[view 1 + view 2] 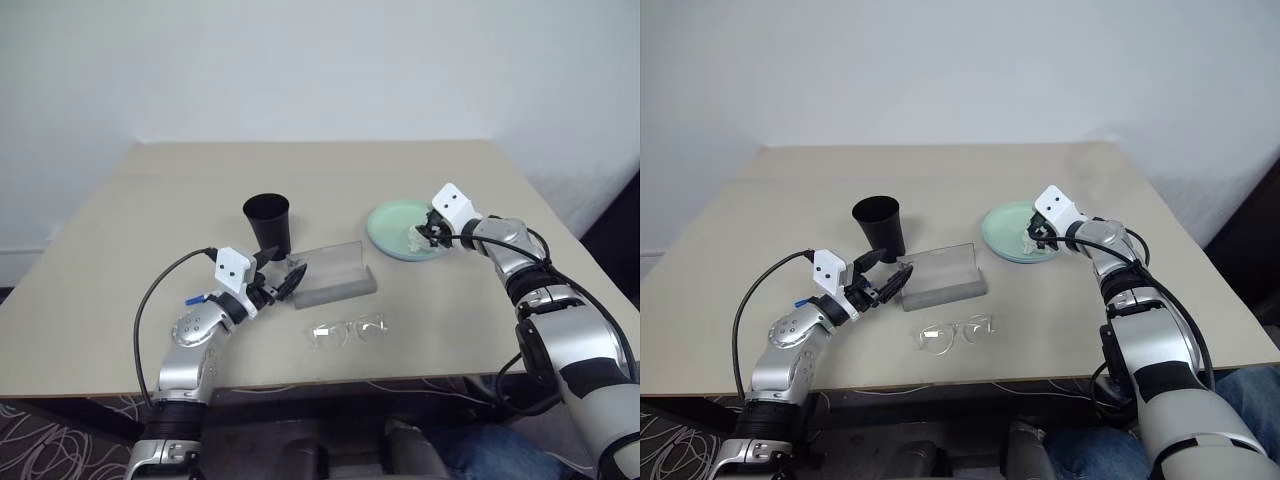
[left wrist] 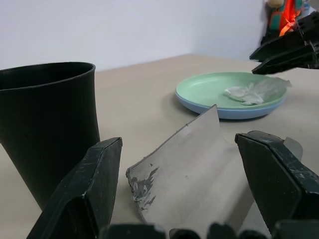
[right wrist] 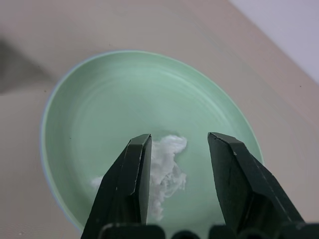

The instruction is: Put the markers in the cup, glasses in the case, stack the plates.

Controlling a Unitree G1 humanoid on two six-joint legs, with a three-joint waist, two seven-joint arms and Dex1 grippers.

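Two plates (image 1: 398, 228) sit stacked, mint on blue, at about two o'clock on the tabletop (image 1: 150, 200), tissue (image 3: 167, 172) on top. One pair of glasses (image 1: 347, 331), light and probably fragile, lies at six o'clock; grip the bridge. Right pincer (image 3: 174, 149) open over tissue; left pincer (image 2: 199, 179) open around case (image 1: 335, 272), beside one cup (image 1: 268, 224).

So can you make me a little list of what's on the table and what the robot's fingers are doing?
plates: mint green round plastic plate stacked on light blue one
tissue: crumpled white tissue lying in green plate
right fingers: open, either side of tissue
case: grey oblong box with opaque grey lid, mid-table
left fingers: open, at case's end
cup: tall black plastic tumbler, upright behind case
glasses: clear-framed eyeglasses, in front of case
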